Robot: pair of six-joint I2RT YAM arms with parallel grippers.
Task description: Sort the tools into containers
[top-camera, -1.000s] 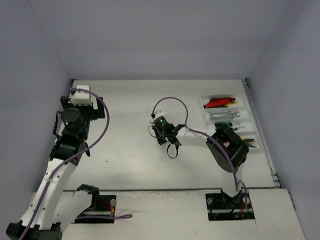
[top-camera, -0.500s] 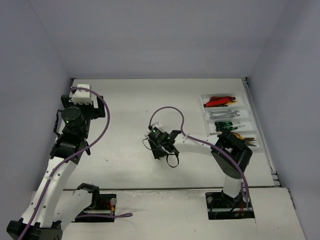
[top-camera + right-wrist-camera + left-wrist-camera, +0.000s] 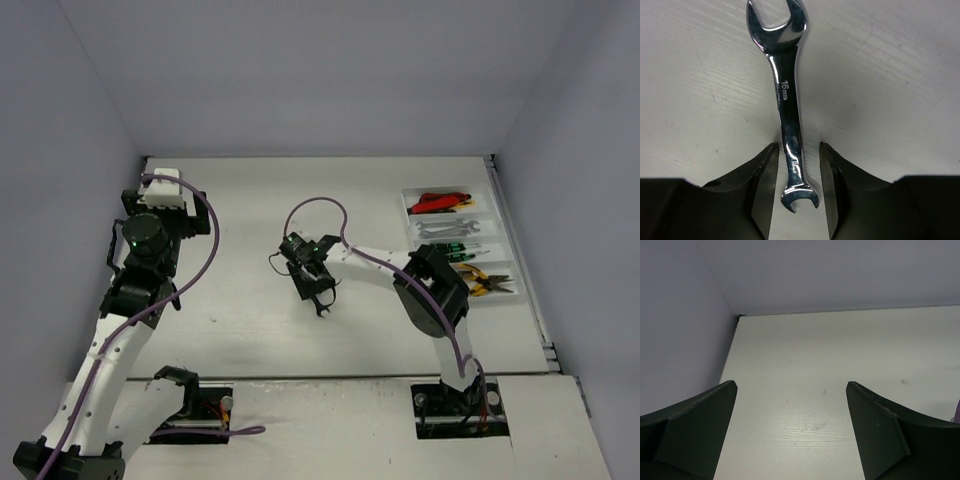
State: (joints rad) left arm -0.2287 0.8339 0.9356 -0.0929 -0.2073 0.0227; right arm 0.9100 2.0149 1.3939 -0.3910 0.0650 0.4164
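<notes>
Straddling a silver wrench (image 3: 785, 90) that lies flat on the white table (image 3: 250, 200), the right gripper (image 3: 797, 145) keeps its jaws narrow, with a sliver of table showing beside the shaft. Its purple cable (image 3: 320, 203) loops overhead. Well off to the right, the tray (image 3: 409, 213) holds red cutters (image 3: 437, 201), wrenches (image 3: 446, 229), screwdrivers (image 3: 452, 248) and pliers (image 3: 487, 279). The left gripper (image 3: 790, 385) hangs far left, its jaws wide over bare table.
</notes>
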